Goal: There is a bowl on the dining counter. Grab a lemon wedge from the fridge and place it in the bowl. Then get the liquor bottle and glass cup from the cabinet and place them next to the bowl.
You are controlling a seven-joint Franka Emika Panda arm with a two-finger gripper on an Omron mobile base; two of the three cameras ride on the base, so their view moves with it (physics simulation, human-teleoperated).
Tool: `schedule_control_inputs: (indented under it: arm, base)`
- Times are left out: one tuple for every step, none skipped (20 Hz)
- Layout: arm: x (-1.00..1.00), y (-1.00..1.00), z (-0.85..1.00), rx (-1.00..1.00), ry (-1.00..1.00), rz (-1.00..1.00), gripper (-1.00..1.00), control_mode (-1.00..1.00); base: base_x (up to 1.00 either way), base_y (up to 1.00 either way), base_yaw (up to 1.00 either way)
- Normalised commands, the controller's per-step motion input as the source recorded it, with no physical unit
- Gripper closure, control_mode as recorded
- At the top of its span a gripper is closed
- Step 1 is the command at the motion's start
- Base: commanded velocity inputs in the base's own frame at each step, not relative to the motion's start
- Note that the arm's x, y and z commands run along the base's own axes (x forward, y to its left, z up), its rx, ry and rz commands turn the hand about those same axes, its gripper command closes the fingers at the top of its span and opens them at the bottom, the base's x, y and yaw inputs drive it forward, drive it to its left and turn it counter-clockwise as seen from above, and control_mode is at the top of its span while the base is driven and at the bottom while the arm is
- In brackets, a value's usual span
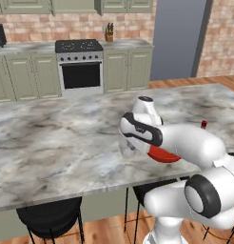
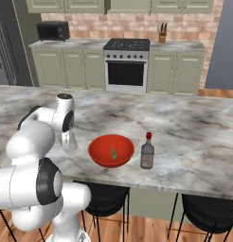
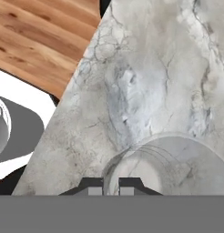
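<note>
The two-finger gripper (image 3: 110, 185) points down over the long grey-white veined marble dining counter (image 2: 184, 123), jaws closed on the rim of the small clear straight-sided glass cup (image 2: 68, 140), which stands upright on the counter top just to the left of the small round bright red bowl (image 2: 111, 150). The tiny yellowish-green lemon wedge (image 2: 113, 153) lies inside the bowl. The dark grey glass liquor bottle (image 2: 147, 151) with red cap stands upright close beside the bowl on its right, near the counter's front edge above the black stools (image 1: 50, 217).
</note>
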Motion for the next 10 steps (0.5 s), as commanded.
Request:
schedule_control_inputs:
  arm:
    - [0.22, 0.00, -0.57, 0.00, 0.00, 0.00, 1.00, -1.00]
    - [0.24, 0.00, -0.56, 0.00, 0.00, 0.00, 1.00, -1.00]
    - [0.24, 0.00, -0.54, 0.00, 0.00, 0.00, 1.00, -1.00]
    - [0.27, 0.00, -0.47, 0.00, 0.00, 0.00, 1.00, -1.00]
    - [0.29, 0.00, -0.39, 0.00, 0.00, 0.00, 1.00, -1.00]
    - [0.29, 0.00, -0.33, 0.00, 0.00, 0.00, 1.00, -1.00]
    - [0.36, 0.00, -0.27, 0.00, 0.01, 0.00, 1.00, -1.00]
    - [0.37, 0.00, -0.26, 0.00, 0.00, 0.00, 1.00, -1.00]
    - [0.38, 0.00, -0.24, 0.00, 0.02, 0.00, 1.00, -1.00]
    - [0.38, 0.00, -0.23, 0.00, 0.03, 0.00, 1.00, -1.00]
  base:
    - [0.00, 0.00, 0.00]
    - [0.00, 0.00, 0.00]
    - [0.00, 0.00, 0.00]
    - [0.00, 0.00, 0.00]
    - [0.00, 0.00, 0.00]
    - [0.00, 0.00, 0.00]
    - [0.00, 0.00, 0.00]
    - [0.00, 0.00, 0.00]
    - [0.00, 0.00, 0.00]
    - [0.00, 0.00, 0.00]
